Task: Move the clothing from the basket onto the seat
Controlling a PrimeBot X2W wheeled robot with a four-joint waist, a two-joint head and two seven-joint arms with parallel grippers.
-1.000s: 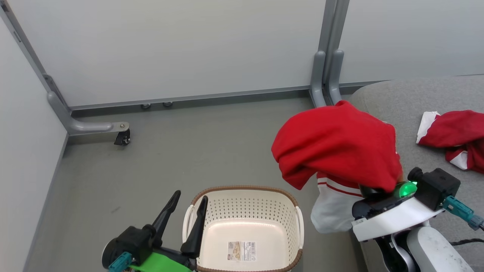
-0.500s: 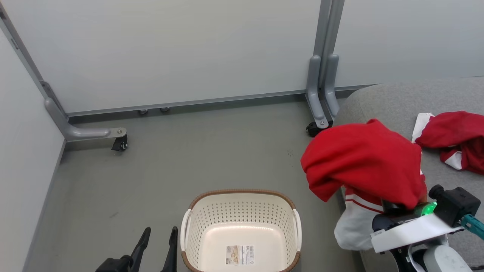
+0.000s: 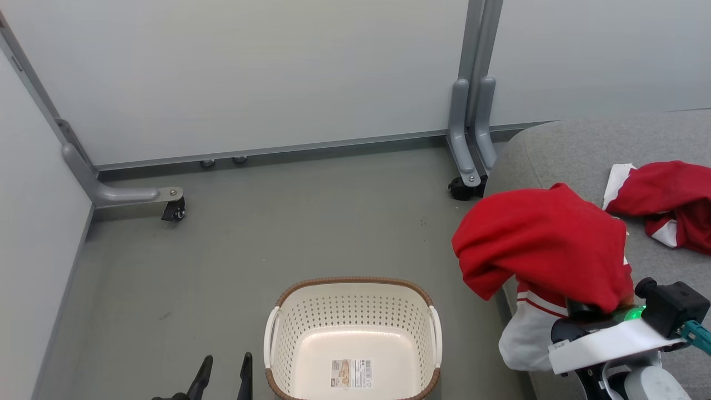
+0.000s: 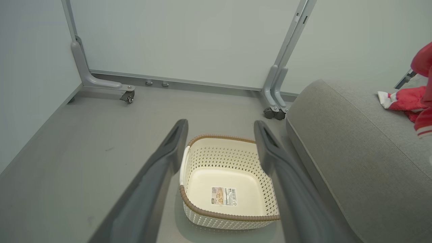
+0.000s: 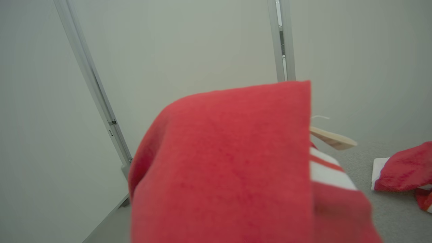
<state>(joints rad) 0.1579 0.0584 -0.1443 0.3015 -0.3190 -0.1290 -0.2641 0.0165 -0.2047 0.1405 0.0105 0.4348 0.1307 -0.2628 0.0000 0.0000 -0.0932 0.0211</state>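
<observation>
Red garment (image 3: 544, 244) carried at the seat's (image 3: 555, 150) near edge

The left gripper (image 3: 226, 360), fingers apart and bare, hangs just beside the basket (image 3: 355, 286) on the floor. The right gripper (image 3: 577, 305), fingers together under the cloth, holds the garment up; a second garment (image 3: 666, 194) lies farther along the seat.

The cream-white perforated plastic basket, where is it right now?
The basket stands on the grey floor at the head view's bottom centre, between the open left gripper and the light grey fabric seat.
</observation>
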